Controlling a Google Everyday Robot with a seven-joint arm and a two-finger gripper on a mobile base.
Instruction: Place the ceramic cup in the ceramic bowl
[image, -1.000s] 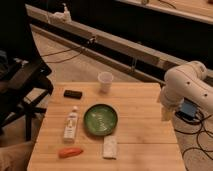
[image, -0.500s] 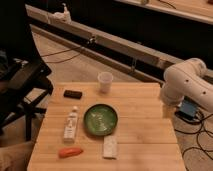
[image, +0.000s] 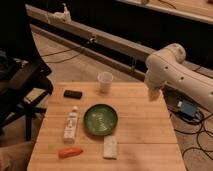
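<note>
Planks of pale wood made up the table (image: 145, 140), a squarish top standing on a bare brownish floor (image: 75, 62) in a dim room. The ceramic cup (image: 104, 81) stood upright near the table's far edge, a little left of the middle, apart from everything else. The ceramic bowl (image: 100, 120) sat near the centre of the top, nearer the camera than the cup and well clear of it, with nothing inside it. A small black object (image: 73, 94) lay to the left of the cup. A white bottle (image: 71, 123) lay on its side just left of the bowl, an orange-red item (image: 70, 152) lay near the front left corner, and a flat white packet (image: 110, 148) lay just in front of the bowl.

The robot's white arm (image: 172, 70) reached in from the right. Its gripper (image: 154, 93) hung at the table's far right edge, well apart from cup and bowl, its fingers spread and holding nothing.

A black chair (image: 25, 80) stood off the left side. Behind the table a long low beam (image: 115, 42) ran across the room, with a cable trailing over the floor before it. A blue box (image: 187, 109) and more cables lay on the floor to the right.
</note>
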